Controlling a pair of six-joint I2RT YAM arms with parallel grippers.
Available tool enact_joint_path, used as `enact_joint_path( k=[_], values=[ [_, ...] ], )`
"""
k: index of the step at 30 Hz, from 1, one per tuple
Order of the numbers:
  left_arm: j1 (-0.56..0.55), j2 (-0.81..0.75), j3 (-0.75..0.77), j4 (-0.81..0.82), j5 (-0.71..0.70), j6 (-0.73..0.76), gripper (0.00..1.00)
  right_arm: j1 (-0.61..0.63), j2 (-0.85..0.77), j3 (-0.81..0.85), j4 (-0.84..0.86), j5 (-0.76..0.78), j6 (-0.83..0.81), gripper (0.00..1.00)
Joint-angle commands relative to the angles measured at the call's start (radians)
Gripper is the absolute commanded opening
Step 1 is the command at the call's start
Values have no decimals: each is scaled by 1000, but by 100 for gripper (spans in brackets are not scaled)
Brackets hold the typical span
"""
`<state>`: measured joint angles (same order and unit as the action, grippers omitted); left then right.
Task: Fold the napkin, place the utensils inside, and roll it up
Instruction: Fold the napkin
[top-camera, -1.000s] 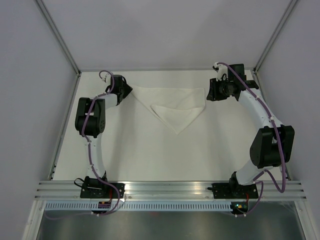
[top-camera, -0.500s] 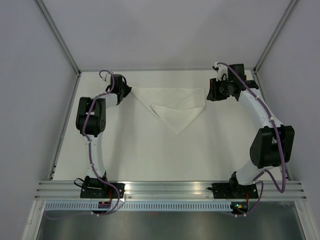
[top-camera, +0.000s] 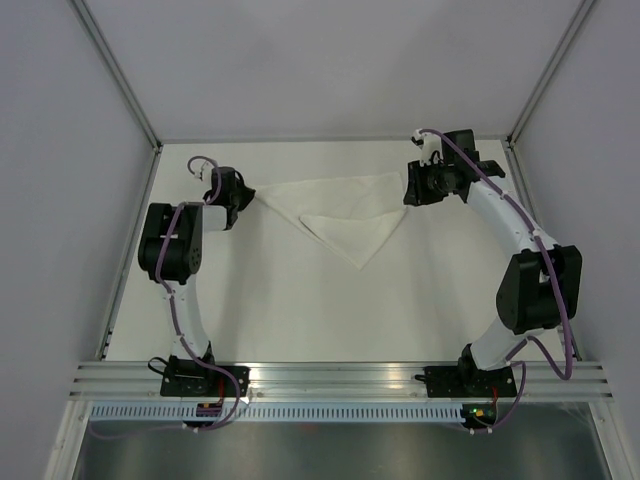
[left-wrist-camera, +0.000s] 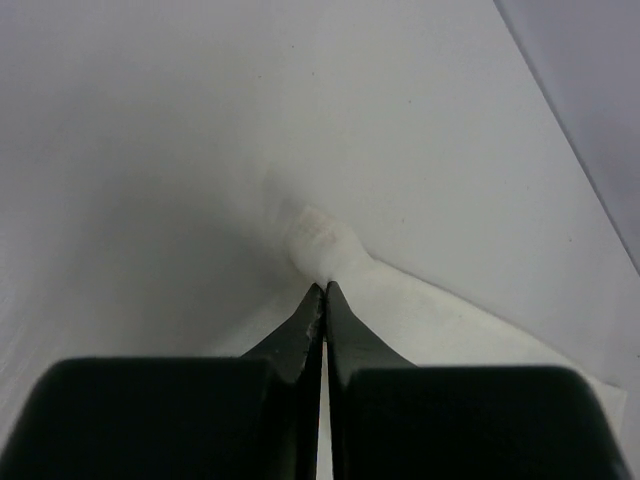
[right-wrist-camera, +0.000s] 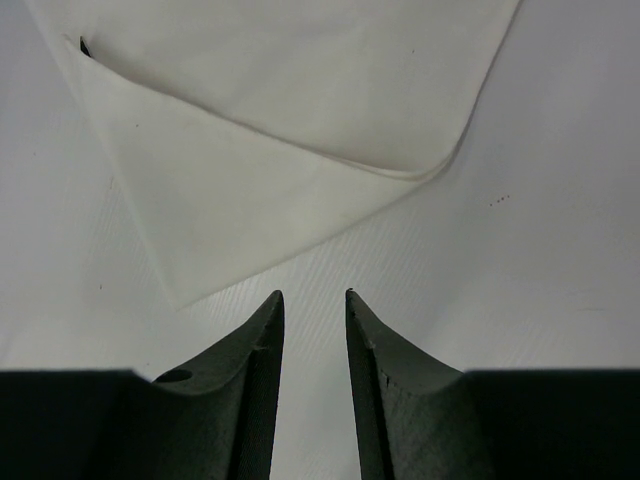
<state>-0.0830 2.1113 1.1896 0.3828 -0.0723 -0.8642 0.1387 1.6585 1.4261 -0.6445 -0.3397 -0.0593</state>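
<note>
The white napkin (top-camera: 345, 205) lies folded into a triangle at the back of the table, point toward me. My left gripper (top-camera: 250, 197) is shut on its left corner, and the left wrist view shows the cloth (left-wrist-camera: 322, 245) bunched at the closed tips (left-wrist-camera: 325, 287). My right gripper (top-camera: 407, 187) is open and empty just off the right corner. In the right wrist view its tips (right-wrist-camera: 314, 293) hover over bare table just short of the folded layers (right-wrist-camera: 280, 120). A tiny dark tip (right-wrist-camera: 84, 46) peeks from a fold edge. The teal utensil is otherwise hidden.
The white table (top-camera: 300, 300) is walled by grey panels on the left, back and right. An aluminium rail (top-camera: 340, 375) runs along the near edge by the arm bases.
My left gripper has moved left with the napkin's left corner, drawing that corner into a stretched point. My right gripper has shifted slightly left toward the right corner.
</note>
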Motion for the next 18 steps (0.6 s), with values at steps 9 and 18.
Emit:
enact_joint_path(
  k=[9,18],
  values=[
    [29,-208,-186,261,18,68,2,101,43,14,-9,54,-28,36],
    [-7,-142,-131,580,534,129,2,124,52,20,-7,70,-28,37]
  ],
)
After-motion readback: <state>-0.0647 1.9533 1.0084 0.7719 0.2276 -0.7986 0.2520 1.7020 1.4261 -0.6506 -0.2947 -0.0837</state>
